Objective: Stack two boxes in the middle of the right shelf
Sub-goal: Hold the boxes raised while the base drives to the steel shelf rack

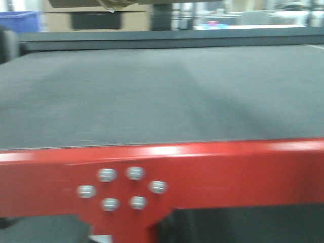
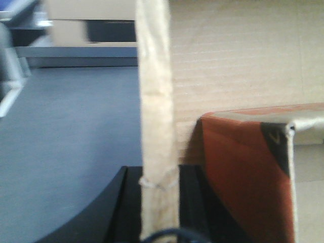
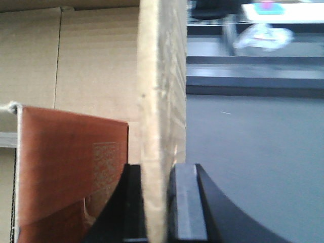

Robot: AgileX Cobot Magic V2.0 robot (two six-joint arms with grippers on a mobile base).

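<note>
Left wrist-mounted view: left fingers (image 2: 119,212) clamped on box (image 2: 154,101) wall, right fingers (image 3: 185,202) likewise w/ another wall between them, so thin card may buckle or slip out if arms pull apart

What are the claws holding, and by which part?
A cardboard box wall, thin and upright, pinched edge-on by the left claw; the right claw pinches such a wall too. Same box or not: most likely the same.
</note>
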